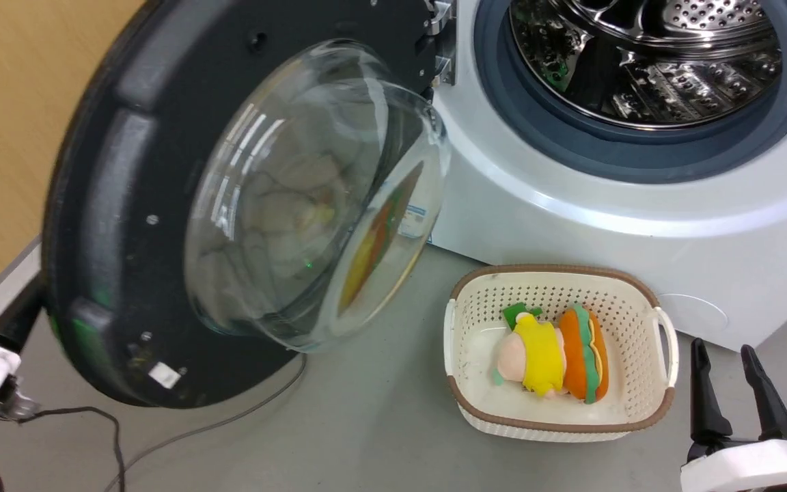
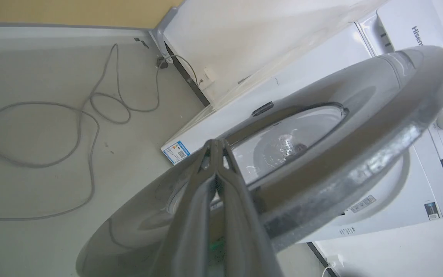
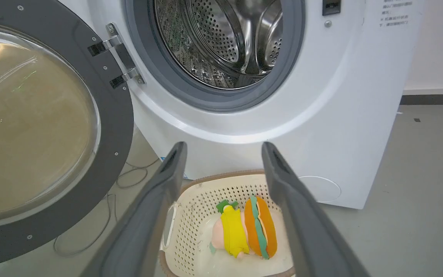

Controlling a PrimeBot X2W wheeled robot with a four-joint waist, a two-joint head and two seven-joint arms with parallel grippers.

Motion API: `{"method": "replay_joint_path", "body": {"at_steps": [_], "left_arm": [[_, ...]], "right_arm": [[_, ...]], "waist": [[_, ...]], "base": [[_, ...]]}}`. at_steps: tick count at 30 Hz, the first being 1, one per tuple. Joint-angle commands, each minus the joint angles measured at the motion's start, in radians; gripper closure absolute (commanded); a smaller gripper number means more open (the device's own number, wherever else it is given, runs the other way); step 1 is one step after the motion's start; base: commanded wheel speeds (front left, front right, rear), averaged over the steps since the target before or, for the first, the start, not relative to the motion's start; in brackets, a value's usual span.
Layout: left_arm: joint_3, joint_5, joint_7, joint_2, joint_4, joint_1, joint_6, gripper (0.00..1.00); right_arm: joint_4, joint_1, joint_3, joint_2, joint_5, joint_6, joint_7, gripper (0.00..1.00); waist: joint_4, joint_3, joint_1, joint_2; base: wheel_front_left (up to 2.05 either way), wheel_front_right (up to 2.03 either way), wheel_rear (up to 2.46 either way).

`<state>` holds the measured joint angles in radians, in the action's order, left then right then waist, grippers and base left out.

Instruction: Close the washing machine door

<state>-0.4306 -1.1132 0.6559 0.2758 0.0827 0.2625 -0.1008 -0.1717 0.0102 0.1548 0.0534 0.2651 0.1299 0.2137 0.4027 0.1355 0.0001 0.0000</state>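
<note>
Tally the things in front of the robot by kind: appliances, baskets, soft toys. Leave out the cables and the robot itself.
washing machine: 1, with the washing machine door swung open
basket: 1
soft toys in the basket: 2, a yellow toy and an orange toy
Total: 4

Door (image 1: 113, 205) left of machine (image 1: 571, 232); basket (image 1: 458, 307) before machine, toys (image 1: 550, 355) inside.
</note>
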Motion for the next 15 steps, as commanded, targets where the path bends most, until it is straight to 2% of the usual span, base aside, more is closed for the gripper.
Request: {"method": "replay_joint_path", "body": {"at_steps": [1, 10, 15], "left_arm": [[0.008, -0.048, 0.022, -0.011, -0.02, -0.018, -0.011, 1.0], [0.126, -0.15, 0.083, -0.045, -0.176, -0.13, -0.02, 1.0], [0.233, -0.21, 0.122, -0.057, -0.248, -0.169, -0.025, 1.0]], "right_arm": [[-0.006, 0.019, 0.006, -0.003, 0.009, 0.001, 0.012, 0.0], [-0.019, 0.018, 0.024, -0.003, 0.037, 0.001, 0.028, 0.0], [-0.024, 0.027, 0.024, -0.003, 0.049, 0.001, 0.039, 0.0]], "waist": [[0.006, 0.002, -0.0001, 0.0], [0.034, 0.012, -0.0001, 0.0], [0.041, 0.02, -0.0001, 0.0]], "base": [[0.0, 0.0, 0.0], [0.0, 0.0, 0.0], [0.0, 0.0, 0.0]]}}
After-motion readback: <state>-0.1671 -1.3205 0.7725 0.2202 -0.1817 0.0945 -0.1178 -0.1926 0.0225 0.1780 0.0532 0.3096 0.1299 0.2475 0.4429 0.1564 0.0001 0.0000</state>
